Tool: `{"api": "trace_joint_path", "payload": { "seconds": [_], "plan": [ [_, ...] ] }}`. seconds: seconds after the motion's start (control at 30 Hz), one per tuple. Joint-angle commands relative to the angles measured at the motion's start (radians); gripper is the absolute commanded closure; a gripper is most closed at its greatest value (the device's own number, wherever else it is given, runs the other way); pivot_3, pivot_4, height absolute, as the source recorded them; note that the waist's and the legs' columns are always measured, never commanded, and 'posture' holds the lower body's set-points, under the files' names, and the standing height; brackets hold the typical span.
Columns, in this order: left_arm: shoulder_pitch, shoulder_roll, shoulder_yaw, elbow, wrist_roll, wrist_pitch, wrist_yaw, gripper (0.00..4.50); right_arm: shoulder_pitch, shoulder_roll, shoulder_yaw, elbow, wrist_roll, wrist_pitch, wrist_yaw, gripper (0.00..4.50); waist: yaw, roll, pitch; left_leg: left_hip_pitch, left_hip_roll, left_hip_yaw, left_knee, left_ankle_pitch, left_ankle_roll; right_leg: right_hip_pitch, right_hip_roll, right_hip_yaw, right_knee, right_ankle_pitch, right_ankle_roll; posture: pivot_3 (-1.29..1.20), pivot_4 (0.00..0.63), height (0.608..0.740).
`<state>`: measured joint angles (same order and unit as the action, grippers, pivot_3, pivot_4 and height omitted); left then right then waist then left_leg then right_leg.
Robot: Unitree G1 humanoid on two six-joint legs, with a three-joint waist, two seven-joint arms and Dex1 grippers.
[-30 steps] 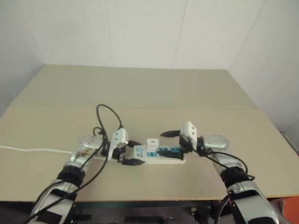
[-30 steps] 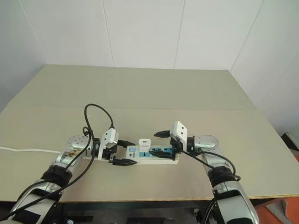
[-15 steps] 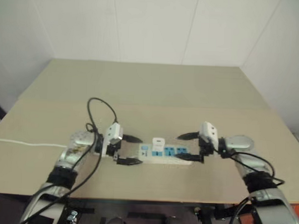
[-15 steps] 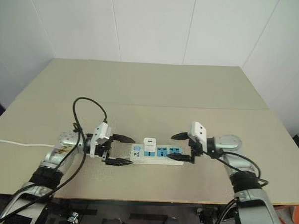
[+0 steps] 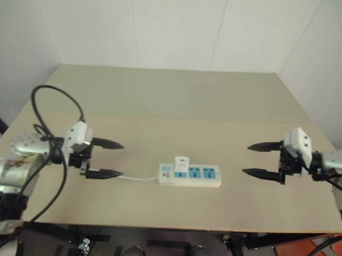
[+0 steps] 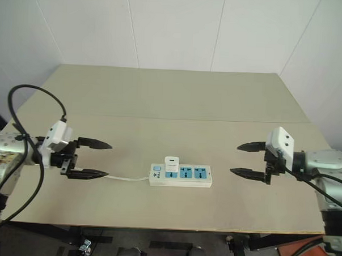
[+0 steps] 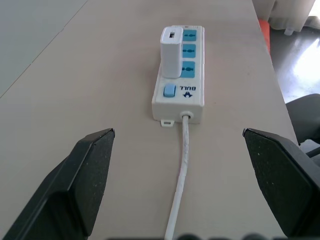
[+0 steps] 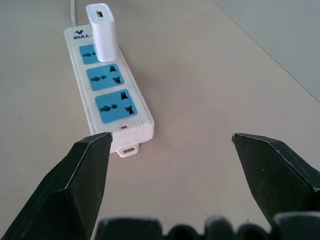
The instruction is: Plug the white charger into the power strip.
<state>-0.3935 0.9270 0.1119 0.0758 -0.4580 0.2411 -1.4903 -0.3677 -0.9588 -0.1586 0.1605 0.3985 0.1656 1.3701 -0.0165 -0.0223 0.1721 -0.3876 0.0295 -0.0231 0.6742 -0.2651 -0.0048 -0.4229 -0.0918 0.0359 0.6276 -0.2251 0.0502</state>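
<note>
The power strip (image 6: 188, 177) lies flat on the table, near its front edge. The white charger (image 6: 171, 164) stands upright in the strip's socket panel nearest the switch end; it is seen close in the left wrist view (image 7: 170, 51) and the right wrist view (image 8: 102, 31). My left gripper (image 6: 96, 158) hangs open well to the left of the strip, fingers pointing toward it, nothing between them. My right gripper (image 6: 243, 160) hangs open well to the right, also empty and pointing at the strip.
The strip's thin white cord (image 6: 128, 178) runs left from its switch end across the beige table (image 6: 172, 100). A seam crosses the tabletop behind the strip. White walls stand behind the table. A black cable loops above my left wrist (image 6: 33, 93).
Both grippers have drawn away from the strip, the left outward to the left and the right outward to the right, both rising. The left gripper opened. The charger stays in the strip.
</note>
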Motion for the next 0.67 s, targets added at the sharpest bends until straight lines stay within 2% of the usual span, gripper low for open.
{"api": "trace_joint_path", "payload": {
  "seconds": [0.03, 0.67],
  "plan": [
    [0.023, 0.048, 0.074, -0.041, -0.040, 0.025, -0.001, 0.02, 0.046, -0.054, -0.089, -0.079, 0.022, 0.027, -0.025, 0.00, 0.001, 0.000, 0.000, 0.000, 0.000, 0.000, 0.000, 0.000, 0.000, 0.000, 0.000, 0.000, 0.000, 0.000, 0.000, 0.00, 0.150, 0.740],
    [0.035, 0.037, 0.066, -0.089, -0.068, 0.072, 0.041, 0.02, 0.128, -0.072, -0.130, -0.158, 0.034, 0.058, -0.080, 0.00, 0.000, 0.000, 0.000, 0.001, 0.001, 0.001, 0.001, 0.000, 0.000, 0.001, 0.001, 0.001, 0.000, 0.000, 0.000, 0.00, 0.150, 0.740]
  ]
}}
